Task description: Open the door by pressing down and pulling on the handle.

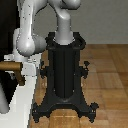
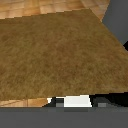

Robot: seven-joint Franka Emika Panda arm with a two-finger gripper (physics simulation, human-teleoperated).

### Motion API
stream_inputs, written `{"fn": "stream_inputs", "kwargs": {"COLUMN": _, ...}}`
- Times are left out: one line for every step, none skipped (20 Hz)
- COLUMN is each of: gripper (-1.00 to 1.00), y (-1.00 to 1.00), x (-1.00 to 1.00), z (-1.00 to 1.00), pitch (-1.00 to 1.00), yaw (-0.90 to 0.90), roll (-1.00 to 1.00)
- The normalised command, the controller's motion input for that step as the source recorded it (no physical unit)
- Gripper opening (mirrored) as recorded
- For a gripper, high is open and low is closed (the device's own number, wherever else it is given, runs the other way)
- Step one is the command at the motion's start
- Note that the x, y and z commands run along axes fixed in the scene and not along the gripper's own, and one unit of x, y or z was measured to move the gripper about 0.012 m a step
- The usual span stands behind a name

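- A wood-plank floor (image 1: 107,75) runs under a pale wall; the robot's black pedestal (image 1: 64,75) stands mid-floor, its feet spread on the planks
- At the exterior view's left edge a white frame (image 1: 22,102) stands, with a dark panel behind it at the upper corner that is probably the door (image 1: 6,30); most of it is cut off by the picture's edge
- The handle (image 1: 12,66), a tan-brown bar on a short stem, juts from that left edge just beside the arm's white wrist (image 1: 27,42); only part of its length shows
- The claw cannot be told apart in either view; whether it is wide, narrow or holding anything cannot be told
- The wrist view is almost filled by a tan-brown surface (image 2: 55,55), likely the handle very close to the lens; a small white and black patch sits at one edge, too blurred to name
- Judged risk: with contact unseen, a downward press could slide off the round bar; pulling before the lever is fully down could strain against a latched door; the wrist, close to the frame, could knock it
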Motion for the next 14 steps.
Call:
{"fn": "stream_inputs", "kwargs": {"gripper": -1.00, "y": 0.00, "x": 0.00, "z": 0.00, "pitch": 0.00, "yaw": 0.00, "roll": 0.00}}
{"fn": "stream_inputs", "kwargs": {"gripper": -1.00, "y": 0.00, "x": 0.00, "z": 0.00, "pitch": 0.00, "yaw": 0.00, "roll": 0.00}}
{"fn": "stream_inputs", "kwargs": {"gripper": -1.00, "y": 0.00, "x": 0.00, "z": 0.00, "pitch": 0.00, "yaw": 0.00, "roll": 0.00}}
{"fn": "stream_inputs", "kwargs": {"gripper": -1.00, "y": 0.00, "x": 0.00, "z": 0.00, "pitch": 0.00, "yaw": 0.00, "roll": 0.00}}
{"fn": "stream_inputs", "kwargs": {"gripper": -1.00, "y": 0.00, "x": 0.00, "z": 0.00, "pitch": 0.00, "yaw": 0.00, "roll": 0.00}}
{"fn": "stream_inputs", "kwargs": {"gripper": -1.00, "y": 0.00, "x": 0.00, "z": 0.00, "pitch": 0.00, "yaw": 0.00, "roll": 0.00}}
{"fn": "stream_inputs", "kwargs": {"gripper": -1.00, "y": 0.00, "x": 0.00, "z": 0.00, "pitch": 0.00, "yaw": 0.00, "roll": 0.00}}
{"fn": "stream_inputs", "kwargs": {"gripper": -1.00, "y": 0.00, "x": 0.00, "z": 0.00, "pitch": 0.00, "yaw": 0.00, "roll": 0.00}}
{"fn": "stream_inputs", "kwargs": {"gripper": -1.00, "y": 0.00, "x": 0.00, "z": 0.00, "pitch": 0.00, "yaw": 0.00, "roll": 0.00}}
{"fn": "stream_inputs", "kwargs": {"gripper": -1.00, "y": 0.00, "x": 0.00, "z": 0.00, "pitch": 0.00, "yaw": 0.00, "roll": 0.00}}
{"fn": "stream_inputs", "kwargs": {"gripper": -1.00, "y": 0.00, "x": 0.00, "z": 0.00, "pitch": 0.00, "yaw": 0.00, "roll": 0.00}}
{"fn": "stream_inputs", "kwargs": {"gripper": -1.00, "y": 0.00, "x": 0.00, "z": 0.00, "pitch": 0.00, "yaw": 0.00, "roll": 0.00}}
{"fn": "stream_inputs", "kwargs": {"gripper": -1.00, "y": 0.00, "x": 0.00, "z": 0.00, "pitch": 0.00, "yaw": 0.00, "roll": 0.00}}
{"fn": "stream_inputs", "kwargs": {"gripper": -1.00, "y": 0.00, "x": 0.00, "z": 0.00, "pitch": 0.00, "yaw": 0.00, "roll": 0.00}}
